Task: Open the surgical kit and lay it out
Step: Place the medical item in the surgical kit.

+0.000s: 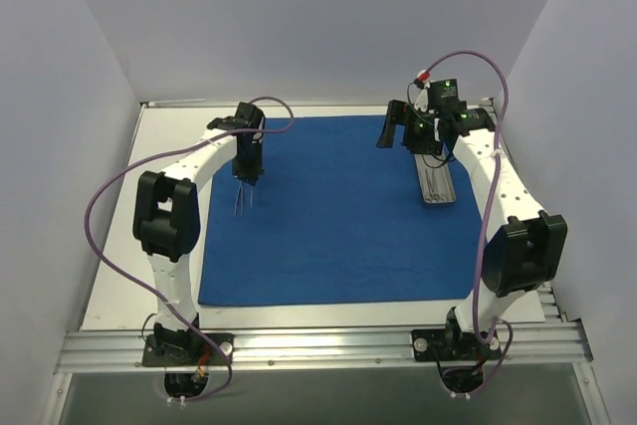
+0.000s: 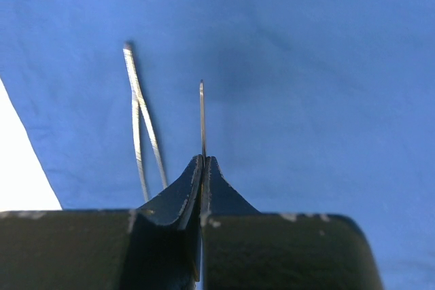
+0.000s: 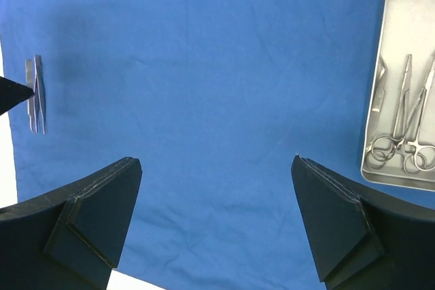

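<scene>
Royal-blue cloth (image 1: 338, 226) lies spread flat over most of the white worktop (image 1: 318, 316), nearly smooth, with one long edge running along the near side.

Over the cloth's left part, the left gripper (image 1: 246, 178) points down. In its wrist view the fingers are pressed together on a thin silver tool (image 2: 202, 117), seen edge-on and sticking out straight past the tips. I cannot tell whether its end touches the fabric. Just beside it, a pair of tweezers (image 2: 138, 110) lies on the cloth, its two thin arms meeting at the far end, close to the cloth's left edge.

Above the far right corner of the cloth, the right gripper (image 1: 401, 138) hangs with its fingers spread wide and nothing between them. On the cloth's right side, just below that gripper, sits a shallow metal tray (image 1: 438, 191), long and narrow. The right wrist view shows ring-handled forceps (image 3: 406, 110) lying inside the tray, rings toward the near end; how many there are is hard to make out.
</scene>
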Robot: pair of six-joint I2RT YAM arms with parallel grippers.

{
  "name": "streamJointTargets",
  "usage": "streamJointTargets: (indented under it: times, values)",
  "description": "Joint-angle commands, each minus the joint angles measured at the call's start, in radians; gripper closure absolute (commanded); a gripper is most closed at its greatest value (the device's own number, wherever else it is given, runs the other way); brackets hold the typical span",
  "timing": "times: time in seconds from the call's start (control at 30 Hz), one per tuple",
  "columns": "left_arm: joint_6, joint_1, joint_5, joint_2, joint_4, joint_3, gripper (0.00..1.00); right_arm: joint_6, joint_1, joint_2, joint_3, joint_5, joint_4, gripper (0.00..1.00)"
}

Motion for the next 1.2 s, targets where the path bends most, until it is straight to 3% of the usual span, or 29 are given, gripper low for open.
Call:
streamJointTargets:
  times: [0.0, 0.3, 1.03, 1.17]
  values:
    - [-0.014, 0.045, -0.012, 0.037, -0.023, 0.051, 0.98, 0.002, -0.016, -0.040, 0.035, 0.002, 0.014, 0.00]
    - [-0.014, 0.053, 0.046, 0.098, -0.034, 0.103, 0.98, 0.078, -0.056, 0.009, 0.040, -0.087, 0.012, 0.00]
    - [-0.027, 0.039, -0.033, 0.153, -0.060, 0.100, 0.98, 0.042, -0.068, -0.006, -0.010, -0.059, 0.005, 0.00]
    - [-0.028, 0.039, -0.021, 0.156, -0.052, 0.092, 0.91, 0.039, -0.068, -0.008, -0.014, -0.059, 0.008, 0.00]
